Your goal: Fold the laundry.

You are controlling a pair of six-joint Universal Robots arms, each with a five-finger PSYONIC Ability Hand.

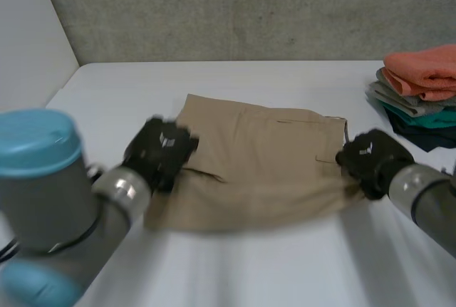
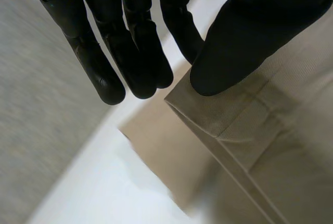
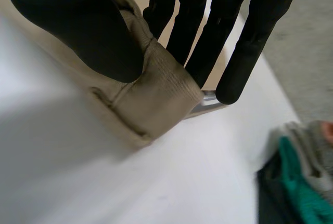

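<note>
Two-handed pinch on tan twill garment (image 1: 263, 164), folded into a flat rectangle with stitched hems, lying on smooth white desk (image 1: 249, 271) well apart from stack (image 1: 420, 93) of folded orange, grey and teal cloths. Left hand (image 1: 158, 152) nipping hemmed corner farthest from stack between thumb and fingers; right hand (image 1: 370, 156) likewise clamping thick seamed corner nearest stack.

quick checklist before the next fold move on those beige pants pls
1. Left hand pinches a corner of the pants: ok.
2. Right hand pinches the opposite side edge: ok.
3. Each hand holds all layers: cannot tell.
4. Table in front of the pants is free: ok.
5. Clothes stack sits apart from the pants: ok.
</note>
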